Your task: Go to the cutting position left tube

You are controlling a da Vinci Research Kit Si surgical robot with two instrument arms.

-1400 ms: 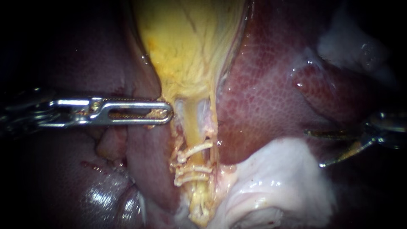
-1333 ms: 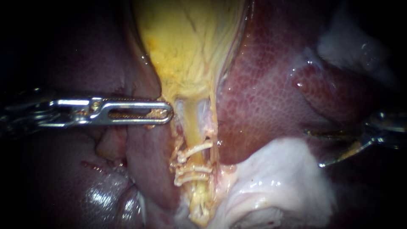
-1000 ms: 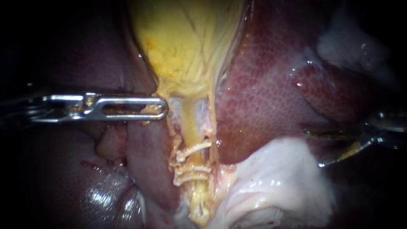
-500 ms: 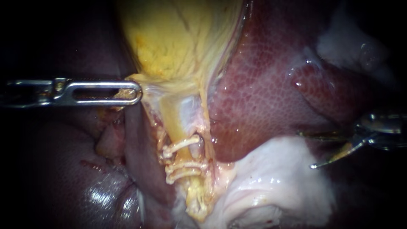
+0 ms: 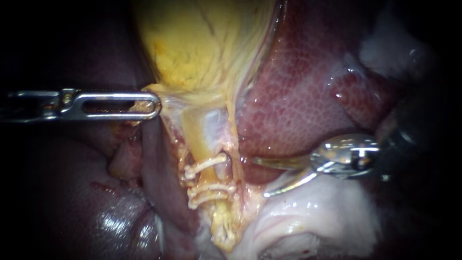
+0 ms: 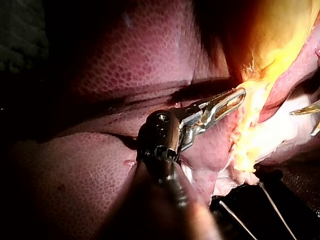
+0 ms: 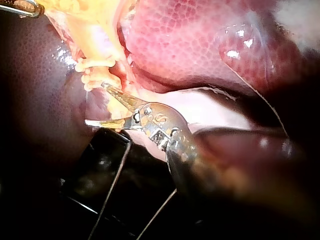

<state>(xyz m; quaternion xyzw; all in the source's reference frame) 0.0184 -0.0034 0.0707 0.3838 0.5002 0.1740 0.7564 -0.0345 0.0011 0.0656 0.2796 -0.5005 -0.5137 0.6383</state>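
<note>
Below the gallbladder (image 5: 192,43), the left tube (image 5: 196,139) is crossed by 3 clips (image 5: 208,163): 1 higher up, 2 close together lower down. The gallbladder's edge is gripped by the L instrument (image 5: 154,105), jaws closed on it. The R instrument (image 5: 262,177) is held w/ jaws apart, just beside the clips.

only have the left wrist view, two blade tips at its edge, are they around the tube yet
Observer: No. Endoscope view: the right instrument has its jaws open, tips just short of the clipped tube, on its liver side.
Operator: where are the clips
Observer: White clips cross the tube: one higher, a pair below, bare gap between.
Operator: blades level with that gap
Observer: Roughly; right wrist view shows the upper blade tip close beside the clips, contact unclear.
</note>
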